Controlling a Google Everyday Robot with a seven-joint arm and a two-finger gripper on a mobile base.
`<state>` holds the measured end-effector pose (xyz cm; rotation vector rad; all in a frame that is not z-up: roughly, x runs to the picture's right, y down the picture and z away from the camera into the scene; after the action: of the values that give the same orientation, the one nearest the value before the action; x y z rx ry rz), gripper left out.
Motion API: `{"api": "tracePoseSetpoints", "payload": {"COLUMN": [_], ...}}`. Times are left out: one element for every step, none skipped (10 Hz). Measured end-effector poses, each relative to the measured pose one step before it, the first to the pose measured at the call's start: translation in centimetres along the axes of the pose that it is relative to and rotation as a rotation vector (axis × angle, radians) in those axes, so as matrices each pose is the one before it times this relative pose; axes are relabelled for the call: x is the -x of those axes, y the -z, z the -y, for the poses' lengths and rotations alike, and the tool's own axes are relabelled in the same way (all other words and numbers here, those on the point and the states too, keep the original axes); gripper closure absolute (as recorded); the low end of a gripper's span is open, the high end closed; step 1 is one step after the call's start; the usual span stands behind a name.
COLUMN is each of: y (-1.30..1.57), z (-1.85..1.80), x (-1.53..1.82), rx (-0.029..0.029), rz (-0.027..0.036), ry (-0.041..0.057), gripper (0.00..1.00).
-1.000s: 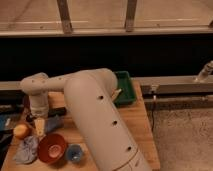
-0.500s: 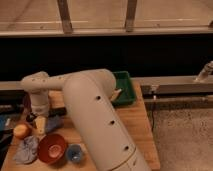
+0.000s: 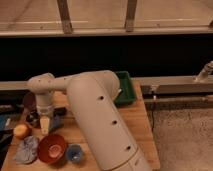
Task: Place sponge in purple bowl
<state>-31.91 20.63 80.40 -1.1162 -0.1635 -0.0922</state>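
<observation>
Shows claw (image 3: 45,125) released, gripping nothing, tips down over table (image 3: 141,117). Puts sponge (image 3: 57,111) just beside claw on its right, mostly hidden, long axis not tellable. Puts purple bowl (image 3: 28,100) near, behind-left of claw.

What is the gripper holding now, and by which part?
Nothing is held: the gripper hangs with open jaws over the table, near the orange-red bowl.

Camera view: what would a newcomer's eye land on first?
The big white arm fills the middle, bending toward the picture's left over the wooden table. Its gripper points down, open, near that edge, between the orange-red bowl in front and the half-hidden purple bowl behind. A green tray sits at the back.
</observation>
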Motion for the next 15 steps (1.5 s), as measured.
{"api": "tracePoseSetpoints", "payload": {"y": [-0.121, -0.008, 0.105, 0.14, 0.339, 0.166, 0.152, 0.1, -0.093, -0.155, -0.294, -0.169, -0.097, -0.067, -0.107], "z": [0.009, 0.028, 0.034, 0.042, 0.011, -0.048, -0.061, -0.074, 0.106, 0.166, 0.264, 0.17, 0.16, 0.103, 0.137], "x": [0.014, 0.134, 0.286, 0.193, 0.353, 0.225, 0.329, 0.237, 0.05, -0.065, 0.021, 0.043, 0.063, 0.079, 0.107], "rx": [0.00174, 0.00051, -0.00122, -0.00172, -0.0041, -0.00129, -0.0008, 0.0018, 0.00425, 0.00305, 0.00528, 0.00222, 0.0013, 0.00083, 0.00035], "rz": [0.00125, -0.00427, -0.00584, -0.00503, -0.01011, -0.00632, -0.00601, -0.00291, -0.00094, 0.00083, 0.00401, 0.00225, 0.00219, 0.00152, 0.00191], "ry": [-0.00291, 0.0011, 0.00404, 0.00269, 0.00621, 0.00464, 0.00583, 0.0055, 0.00252, 0.00012, 0.00218, 0.00206, 0.00248, 0.00275, 0.003], "gripper": [0.2, 0.2, 0.2, 0.2, 0.2, 0.2, 0.2, 0.2, 0.2, 0.2, 0.2, 0.2, 0.2, 0.2, 0.2]}}
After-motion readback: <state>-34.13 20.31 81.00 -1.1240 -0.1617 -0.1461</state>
